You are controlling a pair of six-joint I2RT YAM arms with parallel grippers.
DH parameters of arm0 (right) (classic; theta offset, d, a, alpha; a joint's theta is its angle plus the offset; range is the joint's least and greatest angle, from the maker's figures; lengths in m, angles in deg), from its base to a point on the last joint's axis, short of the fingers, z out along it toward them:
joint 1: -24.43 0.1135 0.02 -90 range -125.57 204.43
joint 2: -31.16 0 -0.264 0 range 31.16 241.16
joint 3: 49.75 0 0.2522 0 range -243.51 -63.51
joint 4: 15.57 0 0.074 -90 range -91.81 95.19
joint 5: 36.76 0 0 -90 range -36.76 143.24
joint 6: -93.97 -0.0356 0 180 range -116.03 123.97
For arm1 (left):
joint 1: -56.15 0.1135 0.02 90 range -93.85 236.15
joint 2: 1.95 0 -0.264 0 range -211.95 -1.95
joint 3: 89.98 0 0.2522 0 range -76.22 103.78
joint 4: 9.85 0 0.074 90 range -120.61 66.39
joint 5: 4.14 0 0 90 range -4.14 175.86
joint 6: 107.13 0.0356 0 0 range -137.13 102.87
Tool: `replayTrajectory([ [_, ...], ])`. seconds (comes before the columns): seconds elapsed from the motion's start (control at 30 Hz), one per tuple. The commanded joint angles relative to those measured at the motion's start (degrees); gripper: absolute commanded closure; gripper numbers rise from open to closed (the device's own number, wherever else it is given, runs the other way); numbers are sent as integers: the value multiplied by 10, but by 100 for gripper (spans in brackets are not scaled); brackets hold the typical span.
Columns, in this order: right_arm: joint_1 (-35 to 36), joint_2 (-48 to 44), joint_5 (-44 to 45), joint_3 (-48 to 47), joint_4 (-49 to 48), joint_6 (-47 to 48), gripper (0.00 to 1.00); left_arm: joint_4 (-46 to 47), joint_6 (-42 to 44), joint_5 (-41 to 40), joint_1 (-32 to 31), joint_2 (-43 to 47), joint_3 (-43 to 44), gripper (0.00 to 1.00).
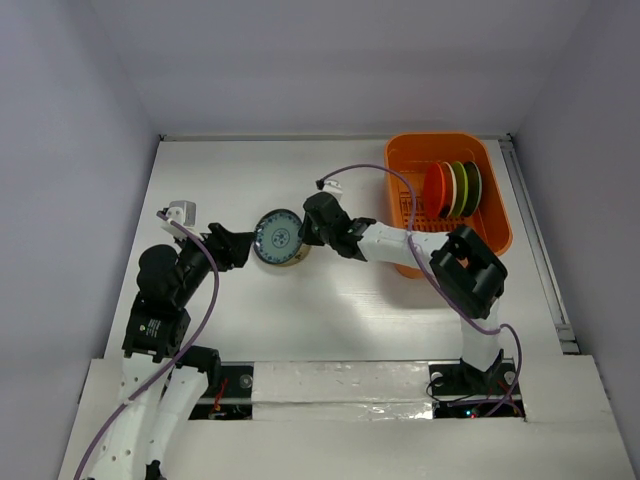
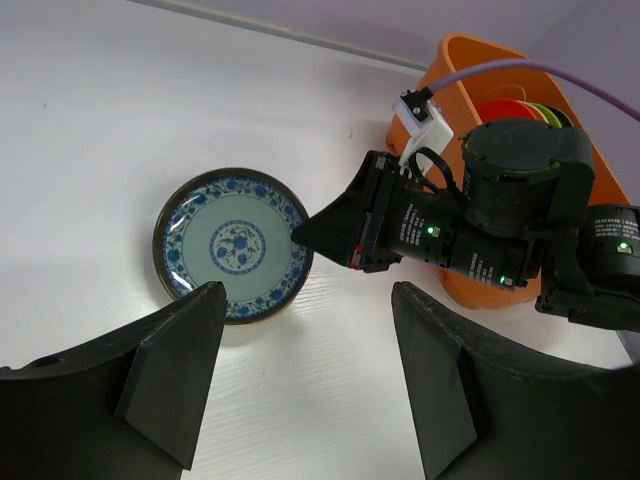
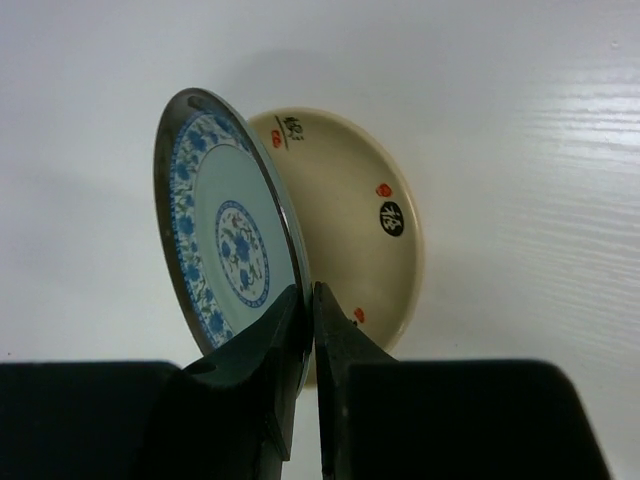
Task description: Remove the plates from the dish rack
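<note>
My right gripper [image 1: 308, 232] is shut on the rim of a blue-patterned plate [image 1: 277, 236] and holds it over a cream plate [image 3: 370, 220] that lies on the table. The patterned plate also shows in the left wrist view [image 2: 235, 244] and the right wrist view [image 3: 225, 235], with the right gripper [image 3: 309, 292] pinching its edge. The orange dish rack [image 1: 405, 160] stands at the back right with several upright plates [image 1: 452, 189] in red, orange, yellow, green and black. My left gripper [image 2: 305, 300] is open and empty, just left of the patterned plate.
The white table [image 1: 330, 310] runs between grey walls. A metal rail [image 1: 540, 250] lines the table's right edge. A purple cable [image 1: 370, 170] arcs over the rack's left side. The right arm's forearm [image 1: 400, 242] lies along the rack's front wall.
</note>
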Motion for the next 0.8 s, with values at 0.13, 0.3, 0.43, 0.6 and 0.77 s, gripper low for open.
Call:
replayTrajectory([
  [0.13, -1, -15, 26, 23, -53, -25, 73, 29, -1, 3, 4, -5, -7, 36],
  [0.3, -1, -31, 27, 15, -25, -3, 45, 30, -2, 3, 4, -5, -7, 36],
  [0.43, -1, -60, 63, 5, 19, 30, 30, 30, -1, 5, 4, -5, -7, 36],
  [0.6, -6, -135, 150, 12, 75, 88, 54, 30, -2, 7, 4, -4, -7, 36],
  [0.77, -89, -265, 202, 50, 117, 138, 100, 31, -2, 11, 4, -1, -8, 36],
])
